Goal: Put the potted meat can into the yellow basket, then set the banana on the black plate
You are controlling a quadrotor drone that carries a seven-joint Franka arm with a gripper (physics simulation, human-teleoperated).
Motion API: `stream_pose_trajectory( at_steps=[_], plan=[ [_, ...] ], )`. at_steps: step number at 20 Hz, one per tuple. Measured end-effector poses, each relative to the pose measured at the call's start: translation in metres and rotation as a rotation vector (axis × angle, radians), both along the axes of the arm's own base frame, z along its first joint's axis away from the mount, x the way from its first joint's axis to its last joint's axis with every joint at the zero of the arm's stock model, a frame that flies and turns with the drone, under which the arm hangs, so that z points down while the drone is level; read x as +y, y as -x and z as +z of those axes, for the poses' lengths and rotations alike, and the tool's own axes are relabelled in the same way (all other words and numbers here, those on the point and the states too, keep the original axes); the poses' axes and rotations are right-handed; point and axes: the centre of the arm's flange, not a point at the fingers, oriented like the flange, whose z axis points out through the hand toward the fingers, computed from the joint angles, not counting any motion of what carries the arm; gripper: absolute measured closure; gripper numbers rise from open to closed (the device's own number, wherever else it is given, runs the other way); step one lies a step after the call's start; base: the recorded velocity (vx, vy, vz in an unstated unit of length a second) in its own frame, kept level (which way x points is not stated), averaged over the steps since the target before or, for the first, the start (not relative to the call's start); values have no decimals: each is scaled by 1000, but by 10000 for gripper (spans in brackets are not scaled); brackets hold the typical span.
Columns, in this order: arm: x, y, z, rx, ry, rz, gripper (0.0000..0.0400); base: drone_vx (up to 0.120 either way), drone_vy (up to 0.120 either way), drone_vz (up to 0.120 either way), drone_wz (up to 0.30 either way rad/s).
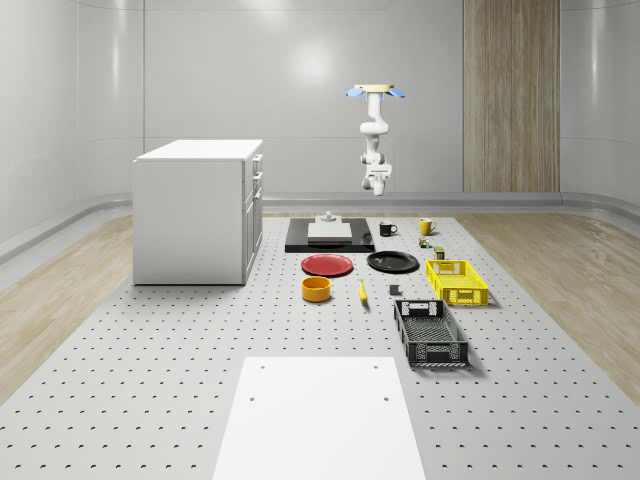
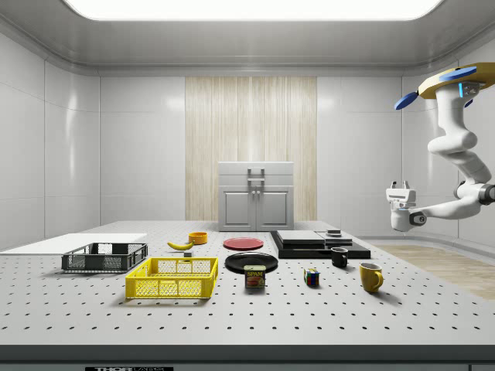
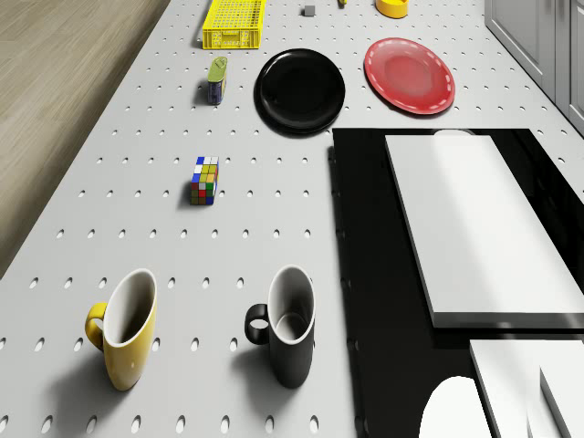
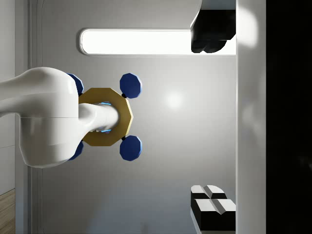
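Observation:
The potted meat can (image 2: 255, 277) stands upright on the table between the yellow basket (image 2: 173, 278) and the black plate (image 2: 250, 261); from the drone I see the can (image 3: 216, 79), the basket (image 3: 234, 23) and the plate (image 3: 300, 89). The banana (image 2: 180, 245) lies beyond the basket, near an orange bowl (image 1: 316, 289). My drone (image 1: 372, 92) hovers high over the table's far end, above the mugs. My gripper (image 2: 400, 202) hangs well above the table, far from the can, and is turned up toward the drone. Its fingers (image 4: 212, 207) stand wide apart, open and holding nothing.
A red plate (image 3: 410, 75), a Rubik's cube (image 3: 204, 180), a yellow mug (image 3: 123, 327) and a black mug (image 3: 287, 324) stand on the table. A black platform (image 1: 330, 235) carries white slabs. A black basket (image 1: 430, 332) and a white cabinet (image 1: 200, 210) are further off.

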Motion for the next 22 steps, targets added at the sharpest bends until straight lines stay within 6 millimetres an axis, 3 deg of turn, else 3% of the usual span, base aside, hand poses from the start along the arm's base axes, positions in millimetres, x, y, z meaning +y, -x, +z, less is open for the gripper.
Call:
stream_pose_trajectory(
  at_steps=[6,15,18,22],
  plan=[
    [0,-1,14,-5,0,0,0,0,0,0,0],
    [0,-1,18,-12,0,0,0,0,0,0,0],
    [0,-1,18,-14,1,0,0,0,93,0,0],
    [0,0,19,-17,1,0,0,110,120,0,0]
  ],
)
